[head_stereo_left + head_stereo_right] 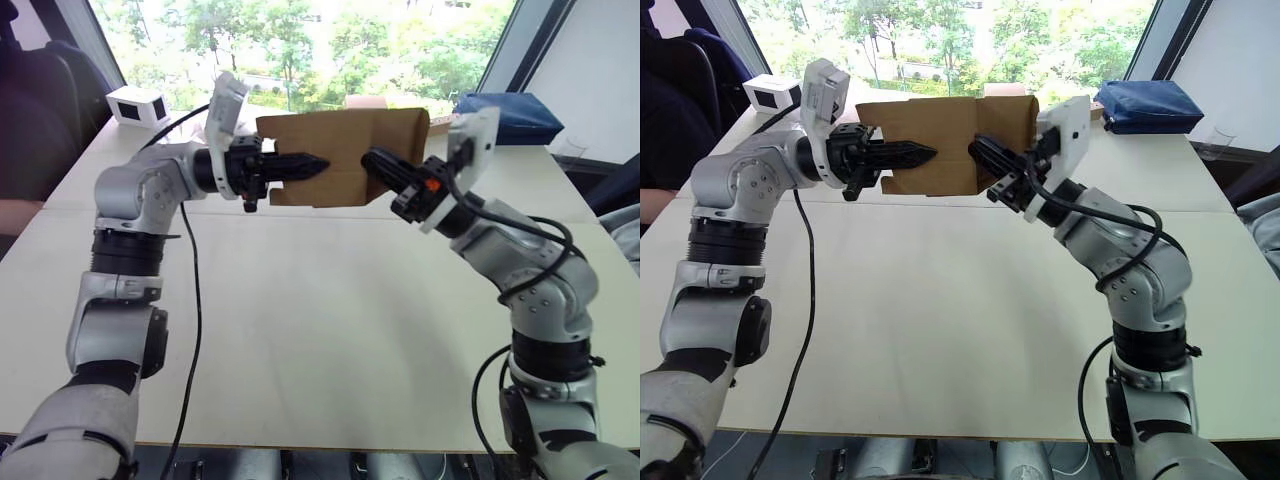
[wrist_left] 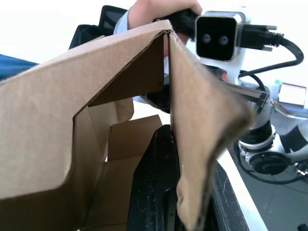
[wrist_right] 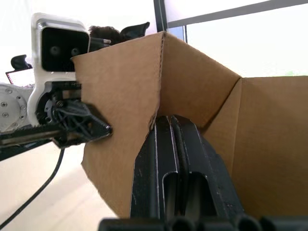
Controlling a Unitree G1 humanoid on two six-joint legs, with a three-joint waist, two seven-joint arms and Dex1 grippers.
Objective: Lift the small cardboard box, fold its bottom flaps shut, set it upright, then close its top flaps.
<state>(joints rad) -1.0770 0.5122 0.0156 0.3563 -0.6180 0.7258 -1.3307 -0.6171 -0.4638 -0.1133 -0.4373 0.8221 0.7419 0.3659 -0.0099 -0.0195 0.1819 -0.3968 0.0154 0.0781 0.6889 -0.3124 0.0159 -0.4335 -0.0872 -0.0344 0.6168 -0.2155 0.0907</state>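
The small cardboard box point(image 1: 345, 135) hangs in the air over the far part of the white table point(image 1: 320, 320), its brown face towards me. My left gripper point(image 1: 315, 163) reaches in from the left. In the left wrist view its fingers point(image 2: 154, 187) are shut on a brown flap point(image 2: 202, 110) of the box. My right gripper point(image 1: 372, 160) comes from the right. In the right wrist view its fingers point(image 3: 175, 159) are pressed together against an inner corner fold of the box point(image 3: 125, 86). I cannot tell top flaps from bottom flaps.
A white box with a dark window point(image 1: 138, 104) stands at the far left of the table. A blue bag point(image 1: 510, 115) lies at the far right, with a clear glass point(image 1: 570, 150) beside it. A person in dark clothing point(image 1: 30, 130) sits at the left edge.
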